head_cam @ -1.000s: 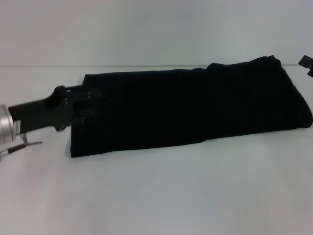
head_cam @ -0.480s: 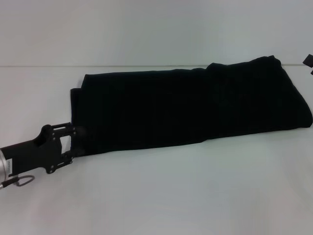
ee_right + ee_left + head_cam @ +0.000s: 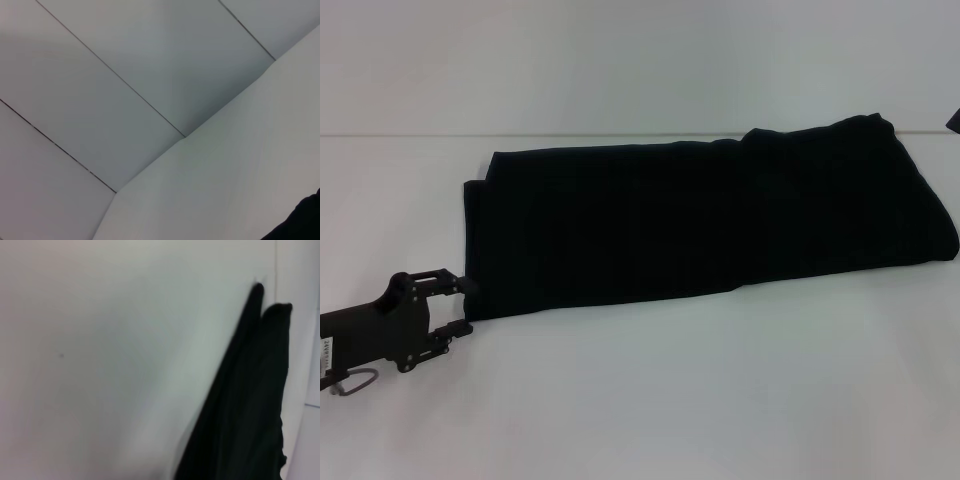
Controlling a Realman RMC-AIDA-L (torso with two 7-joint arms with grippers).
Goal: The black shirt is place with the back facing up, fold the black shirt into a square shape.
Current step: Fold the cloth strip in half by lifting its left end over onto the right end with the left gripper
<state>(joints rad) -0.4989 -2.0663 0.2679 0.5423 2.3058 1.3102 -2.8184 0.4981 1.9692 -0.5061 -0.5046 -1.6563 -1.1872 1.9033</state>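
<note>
Your left gripper (image 3: 460,305) has dropped away from the middle of the shirt's left end over the last second and now sits low on the tabletop (image 3: 650,400), right at the near-left corner of the black shirt (image 3: 700,220). A second ago it was in the air above the shirt's left end; half a second ago it was already coming down toward you; now its tips just meet the corner, with the fabric lying directly ahead of and beyond them. The jaws look spread, with a gap showing between the two fingers, and nothing is caught in them yet.

The shirt itself has not shifted: it lies as a long, flat band stretching from the gripper away to your right, a doubled-over bulge at its far right end. In the left wrist view you see only its dark layered edge (image 3: 245,405) against the pale tabletop.

Your right gripper (image 3: 954,120) has nearly left the head view; only a sliver shows at the right border past the shirt's far end, and whether it is spread or closed you cannot tell.

So the long folds look done, and this repositioning reads as lining up to take the corner for the crosswise fold that would shorten the band into a square.
</note>
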